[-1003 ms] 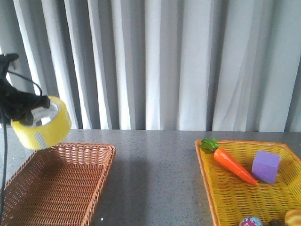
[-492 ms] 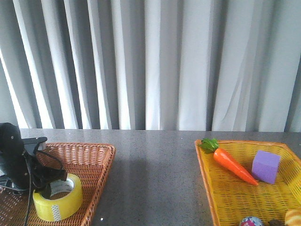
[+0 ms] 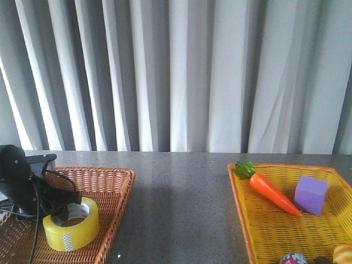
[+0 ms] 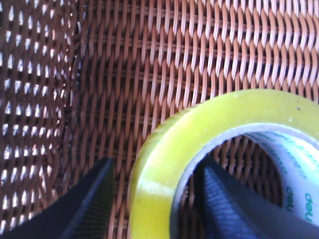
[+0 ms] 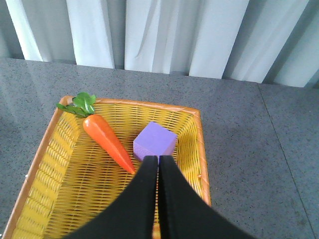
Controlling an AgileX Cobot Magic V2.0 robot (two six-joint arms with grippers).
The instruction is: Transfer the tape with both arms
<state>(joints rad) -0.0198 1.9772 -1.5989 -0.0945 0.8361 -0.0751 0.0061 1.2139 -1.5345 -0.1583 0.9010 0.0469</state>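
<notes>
The yellow tape roll (image 3: 71, 224) lies flat in the brown wicker basket (image 3: 113, 184) at the front left. My left gripper (image 3: 59, 208) is low over it, on its left rim. In the left wrist view the left gripper (image 4: 155, 167) straddles the wall of the tape (image 4: 224, 114): one finger (image 4: 94, 199) is outside with a gap of basket weave showing, and the other is inside the white printed core. The jaws are open. My right gripper (image 5: 158, 160) is shut and empty, high above the yellow basket (image 5: 199, 144).
The yellow basket (image 3: 237, 192) at the right holds a toy carrot (image 3: 272, 192), a purple cube (image 3: 311, 194) and small items at its front edge. The carrot (image 5: 107, 142) and the cube (image 5: 154, 140) also show in the right wrist view. Grey curtains hang behind the grey table.
My left arm has come down with the tape from high at the left edge into the brown basket. In the last half second the tape shifted only slightly right.
</notes>
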